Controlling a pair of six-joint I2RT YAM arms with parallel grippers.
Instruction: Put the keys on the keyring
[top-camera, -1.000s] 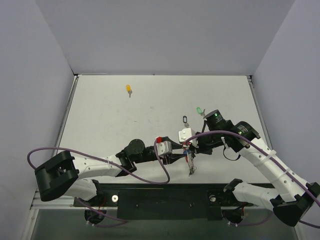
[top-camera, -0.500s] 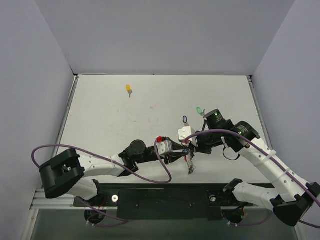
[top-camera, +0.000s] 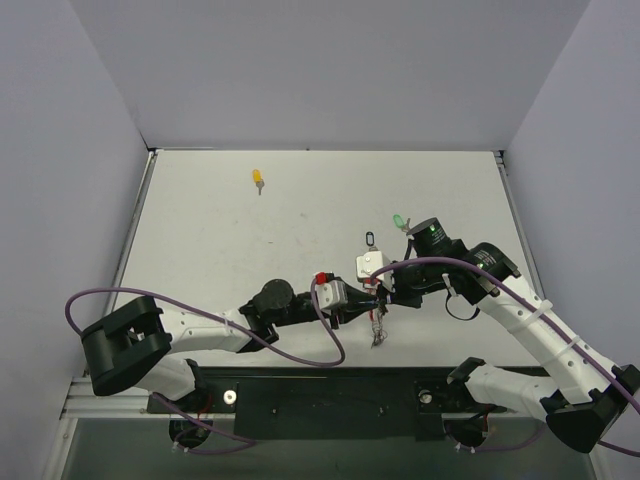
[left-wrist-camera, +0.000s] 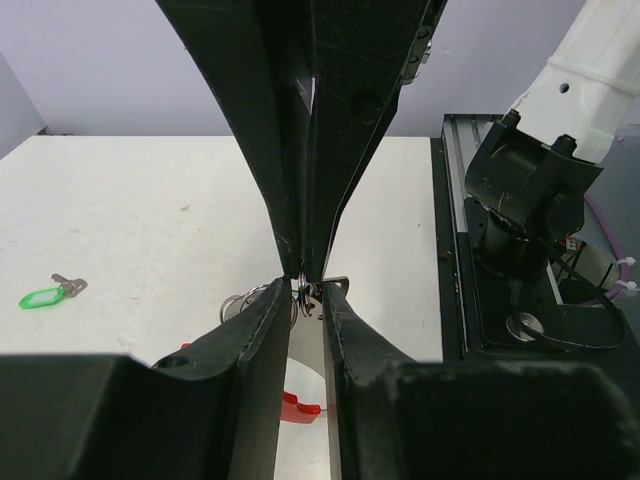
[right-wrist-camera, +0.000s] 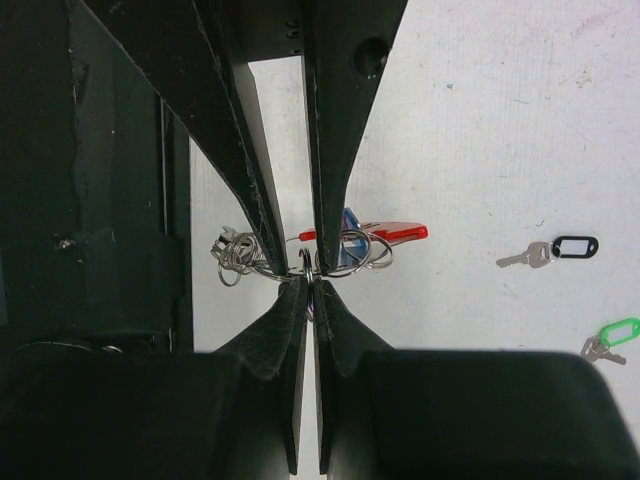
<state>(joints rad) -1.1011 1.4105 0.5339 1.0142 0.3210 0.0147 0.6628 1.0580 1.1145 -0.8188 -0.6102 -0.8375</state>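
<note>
The keyring (right-wrist-camera: 385, 232), a red piece with a bunch of silver rings (right-wrist-camera: 236, 255) (top-camera: 379, 330) and a blue key head (right-wrist-camera: 349, 222), hangs well above the table between both grippers. My right gripper (right-wrist-camera: 308, 282) is shut on one silver ring. My left gripper (left-wrist-camera: 305, 290) faces it tip to tip, its jaws a narrow gap apart around the same rings. The red piece (left-wrist-camera: 300, 405) shows below the left fingers. Loose keys lie on the table: a yellow one (top-camera: 258, 179), a green one (top-camera: 398, 222) and a black-tagged one (top-camera: 369, 240).
The green key (right-wrist-camera: 610, 335) and black-tagged key (right-wrist-camera: 560, 248) lie right of the grippers in the right wrist view. The right arm's base (left-wrist-camera: 530, 200) and the black rail (top-camera: 330, 395) sit close at the near table edge. Grey walls enclose the white table (top-camera: 220, 240).
My left jaws have narrowed around the silver rings. The left arm has edged slightly to the right. The right gripper has stayed shut in place.
</note>
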